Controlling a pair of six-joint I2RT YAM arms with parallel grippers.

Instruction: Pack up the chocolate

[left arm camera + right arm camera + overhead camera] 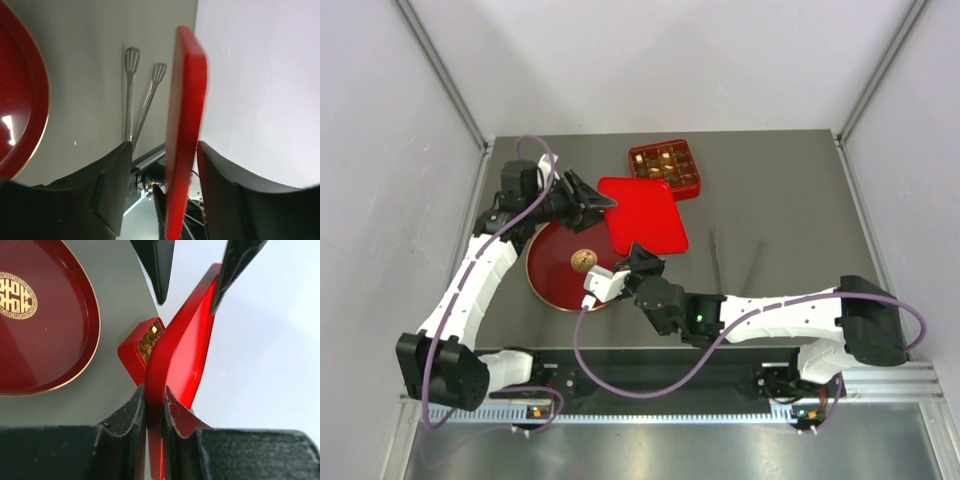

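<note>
The chocolate pieces [665,165] sit in the compartments of an open red box [690,187] at the table's back; a corner of that box [131,352] shows in the right wrist view. The square red lid [645,215] is held tilted in the air just in front of the box. My right gripper [638,262] is shut on the lid's near corner [155,390]. My left gripper [595,203] is open, its jaws on either side of the lid's left edge [185,100] with gaps on both sides. Its fingers [155,265] also show in the right wrist view.
A round dark-red plate [552,275] lies left of centre with a flat gold emblem printed on it. Metal tongs [717,255] lie on the table to the right of the lid, also in the left wrist view [131,95].
</note>
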